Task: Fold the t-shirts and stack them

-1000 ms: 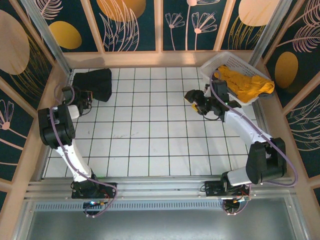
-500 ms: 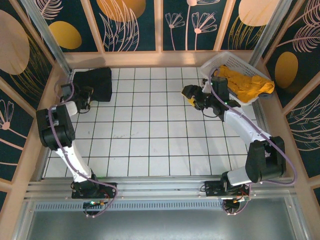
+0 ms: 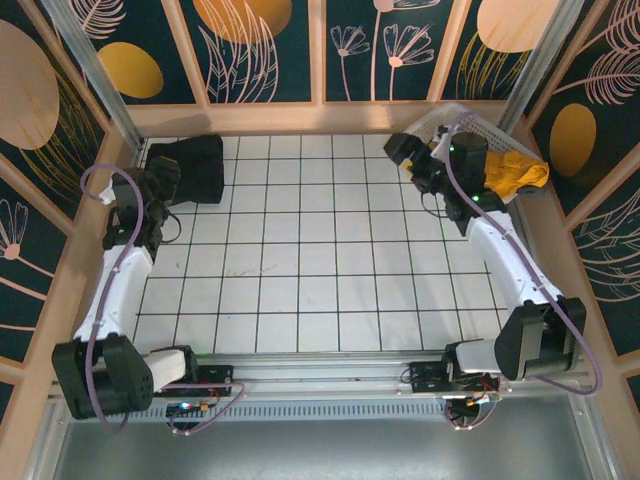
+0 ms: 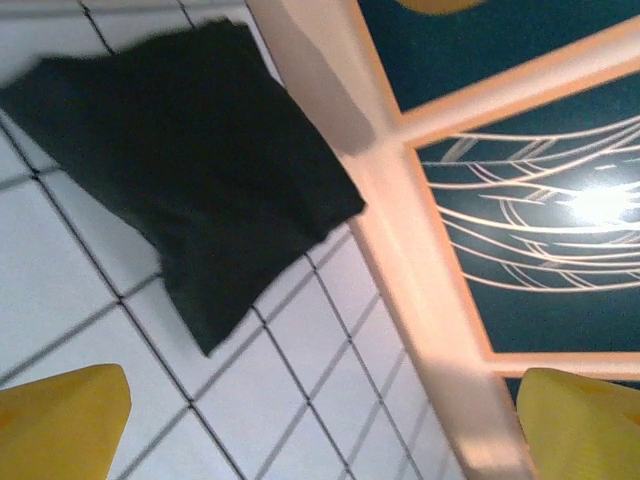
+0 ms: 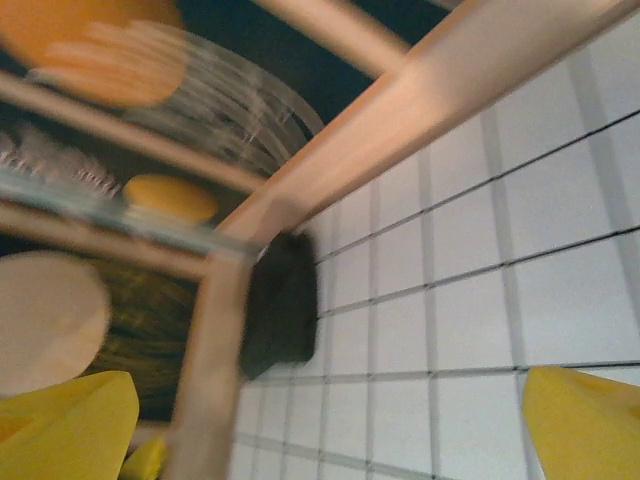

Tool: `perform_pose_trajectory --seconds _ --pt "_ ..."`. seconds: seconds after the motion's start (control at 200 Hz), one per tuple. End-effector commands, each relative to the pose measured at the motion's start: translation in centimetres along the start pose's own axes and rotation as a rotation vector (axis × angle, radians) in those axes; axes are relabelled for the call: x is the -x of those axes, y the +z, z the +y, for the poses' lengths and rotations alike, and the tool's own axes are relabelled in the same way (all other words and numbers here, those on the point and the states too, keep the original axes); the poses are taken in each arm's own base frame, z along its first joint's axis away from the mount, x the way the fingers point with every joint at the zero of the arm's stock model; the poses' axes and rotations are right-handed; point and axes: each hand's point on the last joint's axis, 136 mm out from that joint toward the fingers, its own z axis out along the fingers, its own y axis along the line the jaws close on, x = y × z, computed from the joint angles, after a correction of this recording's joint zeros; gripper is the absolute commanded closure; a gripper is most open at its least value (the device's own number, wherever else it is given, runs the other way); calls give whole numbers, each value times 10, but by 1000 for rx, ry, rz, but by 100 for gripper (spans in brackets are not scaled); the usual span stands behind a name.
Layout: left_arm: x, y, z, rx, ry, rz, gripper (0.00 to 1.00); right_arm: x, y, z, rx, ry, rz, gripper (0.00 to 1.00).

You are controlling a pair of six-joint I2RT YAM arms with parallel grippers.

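My left tool [image 4: 320,430] stands wide open and empty, just beside the black t-shirt [image 4: 200,180], which lies folded, it seems, in the tabletop's [image 3: 300,260] far-left corner. My right tool [image 5: 320,430] gapes empty too, near the basket [image 3: 440,115] holding the crumpled mustard-orange t-shirt [image 3: 505,170]. I judge one done, with more than one left to fold and stack.

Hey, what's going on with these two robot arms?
The folded black cloth t-shirt lies in the far left corner of the table, the open left gripper just short of it, empty. The mustard-orange cloth t-shirt sits crumpled in the white plastic lattice basket; the right gripper, open and empty, is beside that basket.
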Motion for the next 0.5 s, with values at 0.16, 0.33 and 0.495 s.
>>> perform_pose_trajectory --seconds 0.16,0.33,0.495 --pt "43 -67 50 98 415 -399 1 54 -93 -91 -556 -307 -456 1" --pt "-3 -46 90 17 663 -337 1 11 -113 -172 -707 -551 -571 1" --pt "-28 -22 115 9 673 -271 1 -24 -100 -215 -708 -597 -495 1"
